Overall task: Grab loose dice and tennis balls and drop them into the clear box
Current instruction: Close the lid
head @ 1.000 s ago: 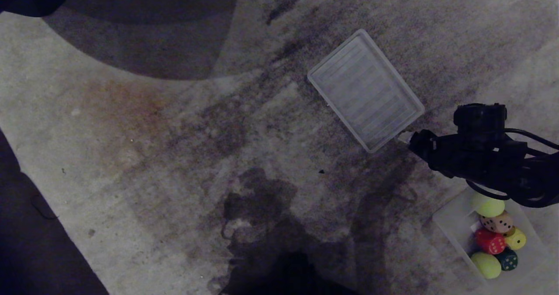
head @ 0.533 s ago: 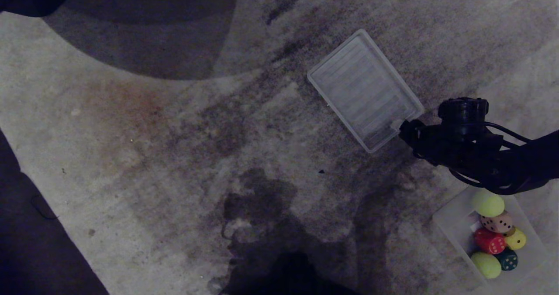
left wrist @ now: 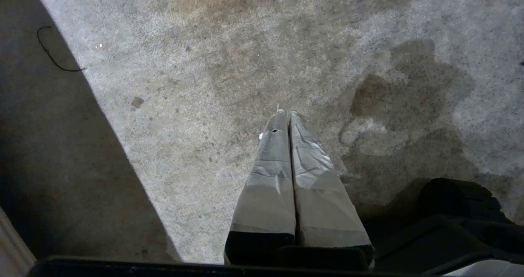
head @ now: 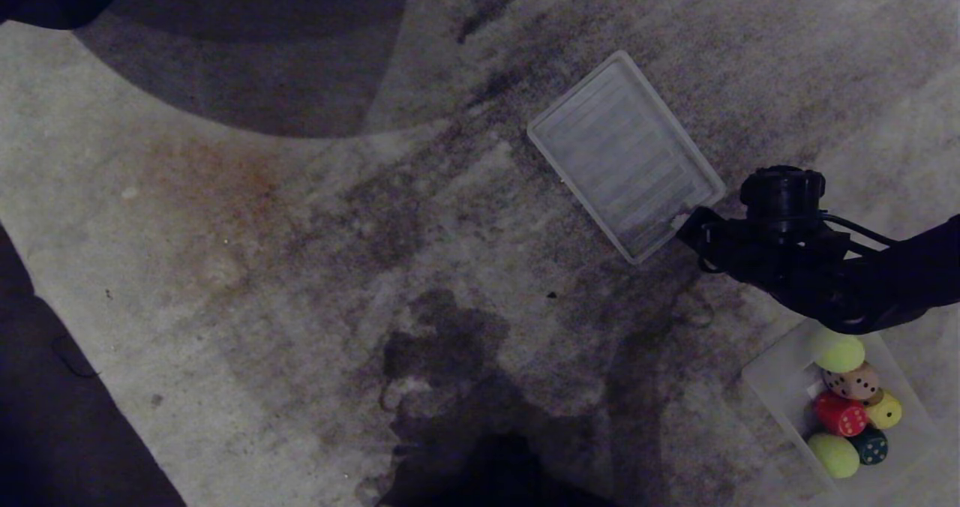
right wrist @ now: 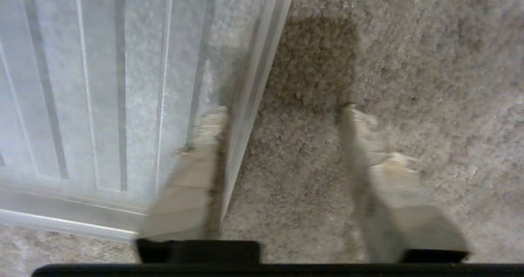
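Note:
The clear box (head: 780, 376) sits on the carpet at the lower right. It holds two tennis balls (head: 837, 351) (head: 834, 454) and the dice: red (head: 840, 415), tan (head: 861, 381), yellow (head: 885, 411) and dark green (head: 871, 445). The ribbed lid (head: 626, 154) lies flat farther out. My right gripper (head: 686, 229) is at the lid's near corner. In the right wrist view it (right wrist: 282, 112) is open, with one finger over the lid (right wrist: 102, 84), the other on carpet and the rim between them. My left gripper (left wrist: 286, 114) hangs shut over bare carpet.
Dark floor (head: 45, 417) borders the pale carpet at the left. A dark curved patch (head: 247, 49) lies at the top left. My own shadow (head: 465, 387) falls on the carpet at the bottom centre.
My right arm has moved slightly left at the lid's near corner. Box, dice, balls and lid have stayed put.

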You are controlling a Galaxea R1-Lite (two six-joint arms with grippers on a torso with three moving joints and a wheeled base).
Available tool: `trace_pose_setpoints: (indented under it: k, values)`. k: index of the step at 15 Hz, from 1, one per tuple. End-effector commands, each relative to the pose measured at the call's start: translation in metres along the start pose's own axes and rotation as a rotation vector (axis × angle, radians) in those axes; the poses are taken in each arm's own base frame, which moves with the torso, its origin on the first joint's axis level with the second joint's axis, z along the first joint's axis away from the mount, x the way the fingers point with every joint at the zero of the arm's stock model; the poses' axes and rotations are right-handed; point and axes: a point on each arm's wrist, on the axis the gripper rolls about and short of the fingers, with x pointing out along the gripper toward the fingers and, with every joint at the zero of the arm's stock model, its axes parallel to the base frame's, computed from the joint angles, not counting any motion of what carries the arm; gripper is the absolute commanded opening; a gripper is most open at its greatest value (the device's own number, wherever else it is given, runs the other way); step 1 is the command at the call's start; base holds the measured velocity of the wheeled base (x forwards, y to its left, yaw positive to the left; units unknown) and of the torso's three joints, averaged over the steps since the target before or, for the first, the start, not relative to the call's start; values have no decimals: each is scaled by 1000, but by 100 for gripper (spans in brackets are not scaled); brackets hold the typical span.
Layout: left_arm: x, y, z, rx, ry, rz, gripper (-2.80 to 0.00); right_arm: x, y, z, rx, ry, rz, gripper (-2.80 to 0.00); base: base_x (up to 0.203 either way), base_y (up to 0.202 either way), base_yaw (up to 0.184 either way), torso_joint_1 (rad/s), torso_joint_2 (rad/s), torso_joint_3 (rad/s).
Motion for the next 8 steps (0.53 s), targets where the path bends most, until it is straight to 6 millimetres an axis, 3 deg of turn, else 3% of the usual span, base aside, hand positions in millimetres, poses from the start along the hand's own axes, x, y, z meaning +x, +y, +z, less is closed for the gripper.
trace_pose_setpoints:
  k: [1,5,8]
  values:
    - [0,0,0,0,2,1,-280,3,-2,-5,-2,9,-12,-280,0,0,0,0,0,0]
    - [0,0,0,0,2,1,-280,-7,-4,-3,-2,9,-15,-280,0,0,0,0,0,0]
    - [0,0,0,0,1,1,-280,-32,-2,10,-4,-16,5,-280,0,0,0,0,0,0]
